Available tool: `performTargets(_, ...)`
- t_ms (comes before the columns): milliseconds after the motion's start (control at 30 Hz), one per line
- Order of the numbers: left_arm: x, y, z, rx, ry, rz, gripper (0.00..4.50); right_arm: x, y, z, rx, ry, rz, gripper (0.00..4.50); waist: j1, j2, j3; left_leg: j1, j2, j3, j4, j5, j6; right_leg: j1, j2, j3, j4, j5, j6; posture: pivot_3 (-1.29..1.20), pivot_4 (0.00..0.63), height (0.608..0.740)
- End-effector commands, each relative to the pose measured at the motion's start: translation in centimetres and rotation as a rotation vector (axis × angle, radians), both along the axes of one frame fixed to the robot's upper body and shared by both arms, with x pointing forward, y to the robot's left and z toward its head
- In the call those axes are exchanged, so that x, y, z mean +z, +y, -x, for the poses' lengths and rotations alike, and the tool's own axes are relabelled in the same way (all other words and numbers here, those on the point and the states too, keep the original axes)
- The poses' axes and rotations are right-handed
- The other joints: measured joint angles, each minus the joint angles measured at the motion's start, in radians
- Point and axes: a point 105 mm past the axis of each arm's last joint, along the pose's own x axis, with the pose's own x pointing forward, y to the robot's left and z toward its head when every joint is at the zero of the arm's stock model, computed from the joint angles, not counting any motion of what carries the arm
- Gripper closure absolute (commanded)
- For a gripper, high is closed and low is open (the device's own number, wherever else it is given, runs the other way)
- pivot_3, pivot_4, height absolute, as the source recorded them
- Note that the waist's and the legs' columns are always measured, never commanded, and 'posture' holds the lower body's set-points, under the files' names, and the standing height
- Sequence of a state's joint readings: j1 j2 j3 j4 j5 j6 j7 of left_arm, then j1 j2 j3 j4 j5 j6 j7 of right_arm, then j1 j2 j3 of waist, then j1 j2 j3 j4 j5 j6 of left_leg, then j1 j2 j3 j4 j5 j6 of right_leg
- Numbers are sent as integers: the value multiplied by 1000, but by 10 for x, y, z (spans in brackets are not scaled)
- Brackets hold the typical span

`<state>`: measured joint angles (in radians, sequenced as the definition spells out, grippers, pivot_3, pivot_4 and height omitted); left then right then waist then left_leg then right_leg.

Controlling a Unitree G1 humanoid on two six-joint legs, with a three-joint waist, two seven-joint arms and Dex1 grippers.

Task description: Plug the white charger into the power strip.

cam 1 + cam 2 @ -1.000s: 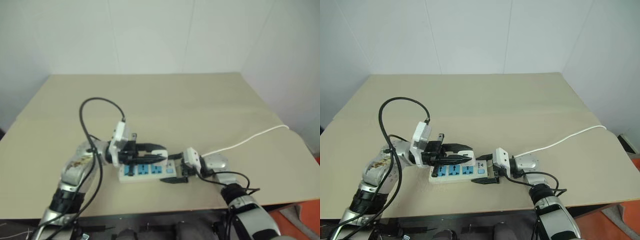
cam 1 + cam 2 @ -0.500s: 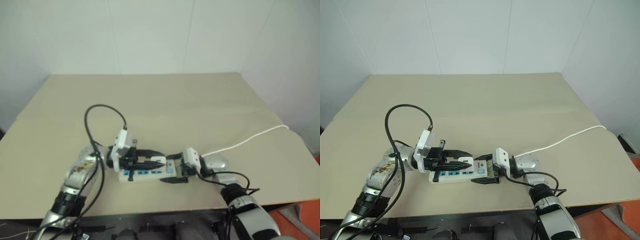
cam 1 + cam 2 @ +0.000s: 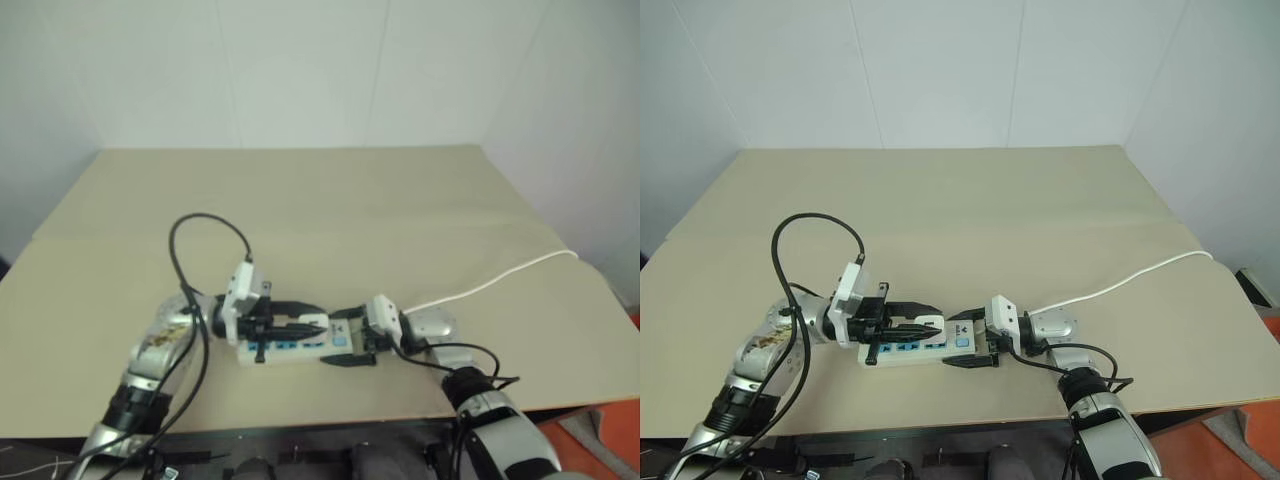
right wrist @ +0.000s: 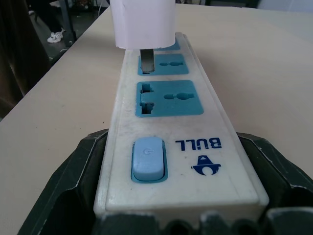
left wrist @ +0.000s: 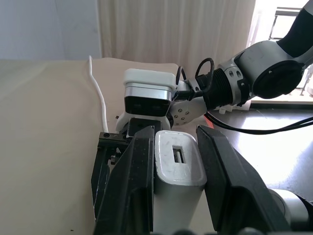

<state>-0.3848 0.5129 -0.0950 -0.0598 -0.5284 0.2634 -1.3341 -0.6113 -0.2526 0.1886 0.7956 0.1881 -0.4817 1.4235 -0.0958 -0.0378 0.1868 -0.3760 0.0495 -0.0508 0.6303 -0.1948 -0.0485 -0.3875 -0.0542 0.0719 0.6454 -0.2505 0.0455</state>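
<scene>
The power strip [image 3: 902,353] lies near the table's front edge, its blue socket faces up. My right gripper [image 3: 975,341] is shut on its switch end [image 4: 148,159], one black finger [image 4: 73,171] on each side. My left gripper [image 3: 937,325] points right, level over the strip, and is shut on the white charger [image 5: 177,164]. The charger [image 4: 142,22] stands over the sockets beyond the one nearest the switch. One metal prong [image 4: 148,59] reaches down to a slot of the middle socket face.
The strip's thin white cable [image 3: 1120,281] runs right across the tan table [image 3: 1040,210] and off its right edge. A black cable [image 3: 800,235] loops up from my left arm. The strip sits close to the front edge.
My left gripper has sunk with the charger from above the strip down onto it. The right gripper and the strip have stayed put.
</scene>
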Motion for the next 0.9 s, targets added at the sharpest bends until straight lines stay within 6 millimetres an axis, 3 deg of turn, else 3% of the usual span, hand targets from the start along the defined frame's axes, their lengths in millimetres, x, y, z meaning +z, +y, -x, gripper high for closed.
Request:
performTargets(33, 3, -1, 2, -2, -18, 5, 3471, -17, -8, 1, -38, 62, 53, 1006, 0, 0, 0, 0, 0, 0, 0, 0, 0, 0, 0, 0, 0, 0, 0, 0, 150, 740)
performTargets(900, -15, -1, -3, 16, 23, -37, 3471, -18, -9, 1, -49, 67, 50, 1006, 1, -1, -1, 0, 0, 0, -1, 0, 0, 0, 0, 0, -1, 0, 0, 0, 150, 740)
